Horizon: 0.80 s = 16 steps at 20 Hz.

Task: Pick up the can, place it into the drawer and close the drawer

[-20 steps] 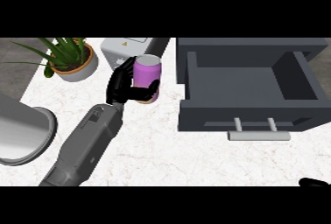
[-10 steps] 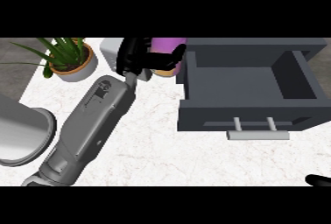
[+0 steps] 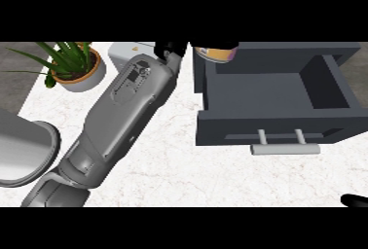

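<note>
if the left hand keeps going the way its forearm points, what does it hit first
Probably nothing on the counter. The left hand holds the can at the view's top edge, just over the open drawer's back left corner. Its line runs up out of view, so what lies beyond is unseen.

**White marble counter, seen from steeply above**

The counter (image 3: 187, 175) has a white top veined with faint grey and tan marbling, and it fills most of the view. Its left edge runs down beside a strip of darker grey surface (image 3: 14, 78). A potted plant (image 3: 72, 65) stands near the far left corner, long green leaves spreading from a pale pot with a terracotta-coloured rim. Just right of it sits a small white boxy object (image 3: 133, 49), partly hidden. At the left edge lies a rounded grey metal basin or bowl (image 3: 22, 153), cut off by the frame. The light is even and soft, with only faint shadows.
</note>
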Each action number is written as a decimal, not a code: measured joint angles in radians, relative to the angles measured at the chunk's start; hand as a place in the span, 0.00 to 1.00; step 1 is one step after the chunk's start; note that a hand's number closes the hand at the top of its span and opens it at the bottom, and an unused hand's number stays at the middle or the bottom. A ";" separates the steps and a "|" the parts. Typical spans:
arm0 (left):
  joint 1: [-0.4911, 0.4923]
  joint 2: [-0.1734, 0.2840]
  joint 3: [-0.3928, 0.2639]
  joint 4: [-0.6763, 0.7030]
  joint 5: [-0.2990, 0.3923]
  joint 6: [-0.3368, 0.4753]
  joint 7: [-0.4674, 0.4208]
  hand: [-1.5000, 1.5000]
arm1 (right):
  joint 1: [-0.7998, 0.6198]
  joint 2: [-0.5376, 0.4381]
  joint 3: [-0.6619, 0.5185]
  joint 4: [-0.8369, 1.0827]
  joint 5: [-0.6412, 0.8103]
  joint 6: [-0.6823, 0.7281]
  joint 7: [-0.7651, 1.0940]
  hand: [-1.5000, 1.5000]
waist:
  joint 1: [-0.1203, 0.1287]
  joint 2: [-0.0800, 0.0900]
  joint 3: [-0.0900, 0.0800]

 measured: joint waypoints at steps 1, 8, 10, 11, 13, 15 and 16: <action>-0.023 -0.005 0.000 0.018 -0.002 0.007 0.008 1.00 | -0.003 -0.001 -0.003 0.009 -0.003 0.002 -0.004 0.00 | -0.001 0.000 0.000; -0.218 -0.018 0.030 0.187 0.007 0.018 0.046 1.00 | -0.010 0.008 0.008 0.025 0.010 0.003 -0.031 0.00 | -0.020 0.006 0.001; -0.257 -0.020 0.008 0.231 0.030 0.031 0.041 1.00 | -0.019 0.010 0.014 0.029 0.013 0.000 -0.031 0.00 | -0.027 0.008 0.001; -0.265 -0.021 -0.007 0.249 0.043 0.035 0.034 1.00 | -0.021 0.014 0.025 0.028 0.019 -0.001 -0.028 0.00 | -0.030 0.008 0.001; -0.300 -0.022 -0.018 0.293 0.062 0.044 0.029 1.00 | -0.026 0.009 0.024 0.026 0.016 0.002 -0.024 0.00 | -0.036 0.009 0.001; -0.321 -0.022 -0.033 0.330 0.078 0.053 0.015 1.00 | -0.037 0.002 0.014 0.030 0.005 0.000 -0.017 0.00 | -0.040 0.010 0.001; -0.335 -0.022 -0.042 0.347 0.089 0.062 0.014 1.00 | -0.037 0.002 0.019 0.029 0.008 0.002 -0.017 0.00 | -0.044 0.011 0.001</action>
